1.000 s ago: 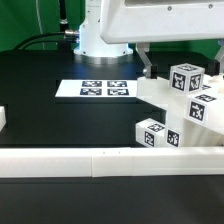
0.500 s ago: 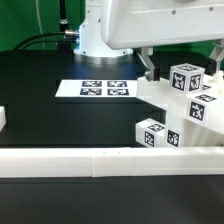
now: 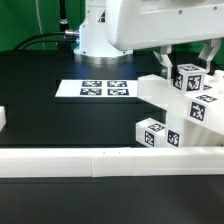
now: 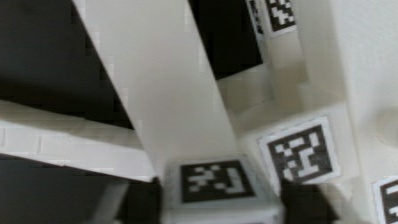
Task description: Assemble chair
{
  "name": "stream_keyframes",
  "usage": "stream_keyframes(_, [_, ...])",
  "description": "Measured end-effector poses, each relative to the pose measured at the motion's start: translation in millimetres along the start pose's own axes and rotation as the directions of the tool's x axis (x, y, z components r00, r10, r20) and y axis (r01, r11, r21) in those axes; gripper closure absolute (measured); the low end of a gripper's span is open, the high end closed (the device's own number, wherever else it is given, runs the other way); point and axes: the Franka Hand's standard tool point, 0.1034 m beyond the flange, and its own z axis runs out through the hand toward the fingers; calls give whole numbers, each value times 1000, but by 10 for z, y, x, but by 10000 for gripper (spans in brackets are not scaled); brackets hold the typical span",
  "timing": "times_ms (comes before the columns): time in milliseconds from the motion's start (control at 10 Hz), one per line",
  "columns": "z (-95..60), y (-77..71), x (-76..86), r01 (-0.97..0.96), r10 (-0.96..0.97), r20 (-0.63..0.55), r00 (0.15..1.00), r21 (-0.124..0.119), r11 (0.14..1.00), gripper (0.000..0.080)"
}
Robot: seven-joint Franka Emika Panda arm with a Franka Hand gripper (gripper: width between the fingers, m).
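no readable text, only tags

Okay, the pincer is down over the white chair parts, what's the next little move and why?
Probably hold on briefly, then open again. The pincer straddles the top of the chair stack at the exterior view's right, and the wrist view is filled with its white bars, so a part seems to sit between the fingers.

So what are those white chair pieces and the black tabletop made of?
The chair pieces look like matte white plastic: even color, no grain, crisp molded edges. Their black-and-white tags look printed, probably stickers. The tabletop is dull black with no glare, perhaps cloth or a mat; I can't tell which.
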Motion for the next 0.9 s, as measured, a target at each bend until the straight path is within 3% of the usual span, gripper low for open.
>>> stream_keyframes(200, [0,-1,0,-29,29,-1,1000,2,1000,515])
stream_keyframes(400, [-4,21,1,-188,188,-5,982,-1,982,515])
stream_keyframes(900, [-2,-2,36,-570,570,-59,820,13,822,514])
